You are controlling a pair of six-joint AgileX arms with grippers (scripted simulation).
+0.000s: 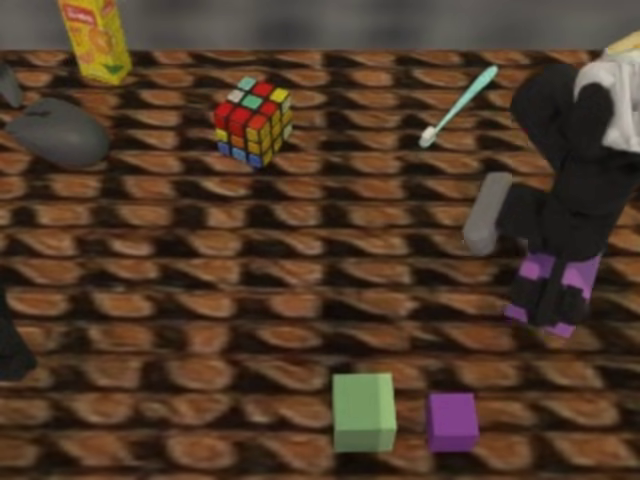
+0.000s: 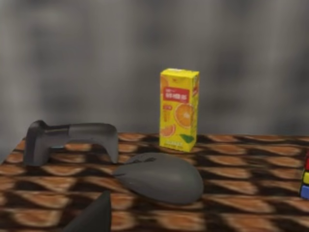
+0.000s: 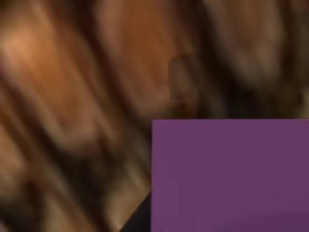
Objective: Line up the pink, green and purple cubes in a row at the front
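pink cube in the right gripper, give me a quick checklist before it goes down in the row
1. Pink cube held in the right gripper: ok, fingers closed on its sides.
2. Cube clear of the table: cannot tell.
3. Green cube and purple cube at the front, side by side and apart: ok.
4. Open spot at either end of the row: ok.
5. Left arm parked at the left edge: ok.
6. Puzzle cube far from the row: ok.

The right hand [image 1: 548, 305] covers most of the pink cube [image 1: 540, 268], leaving only slivers showing up and to the right of the purple cube [image 1: 452, 421]. The juice carton [image 1: 96, 38] is cropped at the picture's top edge.
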